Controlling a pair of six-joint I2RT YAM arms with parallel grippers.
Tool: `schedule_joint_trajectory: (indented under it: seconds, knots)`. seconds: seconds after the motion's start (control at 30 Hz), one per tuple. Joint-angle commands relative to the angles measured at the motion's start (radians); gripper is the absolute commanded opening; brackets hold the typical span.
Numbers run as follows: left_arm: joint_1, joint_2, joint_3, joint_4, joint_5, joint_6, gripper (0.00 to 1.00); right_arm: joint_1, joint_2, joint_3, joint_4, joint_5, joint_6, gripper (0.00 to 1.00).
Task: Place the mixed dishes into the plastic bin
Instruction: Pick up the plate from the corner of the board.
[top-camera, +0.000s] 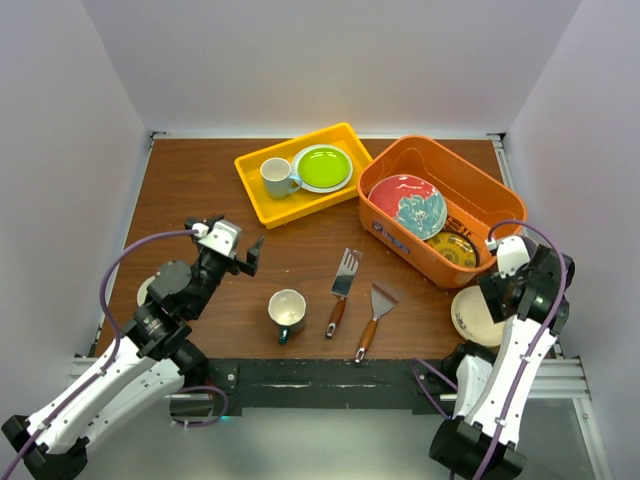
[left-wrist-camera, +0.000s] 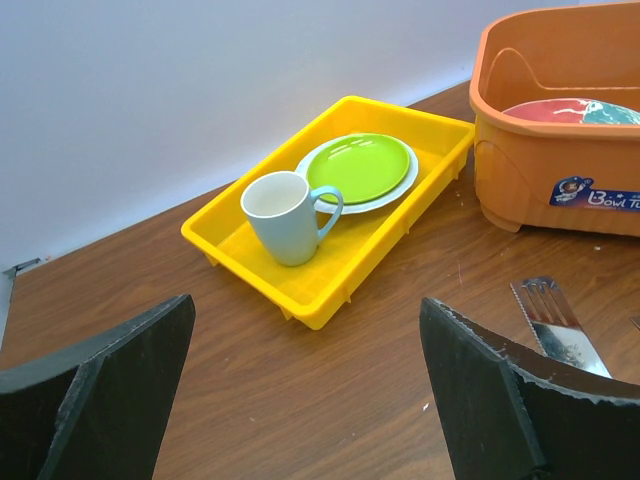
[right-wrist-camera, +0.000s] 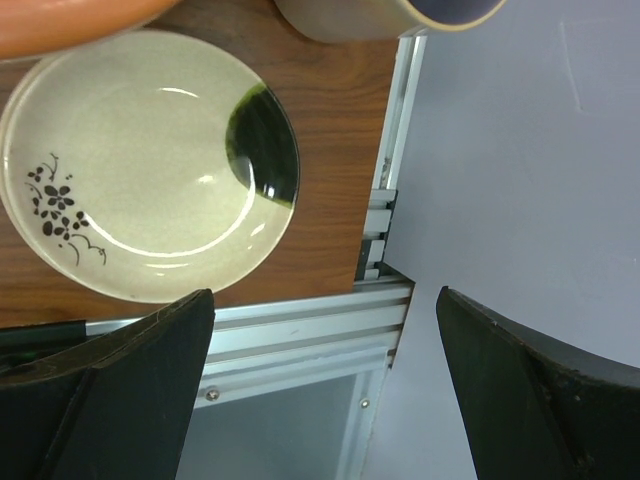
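Observation:
The orange plastic bin (top-camera: 470, 185) (left-wrist-camera: 530, 170) stands at the back right. It holds a red-rimmed plate (top-camera: 405, 205) (left-wrist-camera: 555, 110) and a yellow patterned plate (top-camera: 452, 248). A lime green plate (top-camera: 322, 167) (left-wrist-camera: 358, 165) lies in the yellow tray. A dark-teal mug (top-camera: 287, 312) stands near the front middle. A cream plate (top-camera: 472, 315) (right-wrist-camera: 140, 160) lies at the front right, and a small white bowl (top-camera: 146, 290) peeks out behind the left arm. My left gripper (top-camera: 250, 255) (left-wrist-camera: 305, 300) hangs open and empty above bare wood. My right gripper (right-wrist-camera: 322, 295) is open and empty past the cream plate, over the table's edge.
The yellow tray (top-camera: 262, 205) (left-wrist-camera: 300, 285) also holds a white mug with a pale-blue handle (top-camera: 277, 177) (left-wrist-camera: 285, 215). Two wooden-handled spatulas (top-camera: 342, 280) (top-camera: 375, 315) lie between the teal mug and the bin. An aluminium rail (right-wrist-camera: 300, 335) edges the table. White walls close in on three sides.

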Motion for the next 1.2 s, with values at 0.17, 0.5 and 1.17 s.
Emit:
schedule_joint_trajectory:
  seconds: [0.17, 0.5, 1.17]
  knots:
    - [0.006, -0.001, -0.006, 0.049, 0.015, -0.017, 1.00, -0.162, 0.093, -0.104, 0.101, -0.112, -0.170, 0.96]
    - [0.006, 0.021, -0.006, 0.048, 0.008, -0.015, 1.00, -0.299, 0.363, -0.131, 0.139, -0.310, -0.341, 0.92]
    - [0.007, 0.044, -0.006, 0.045, 0.000, -0.012, 1.00, -0.366, 0.529, -0.150, 0.230, -0.428, -0.384, 0.87]
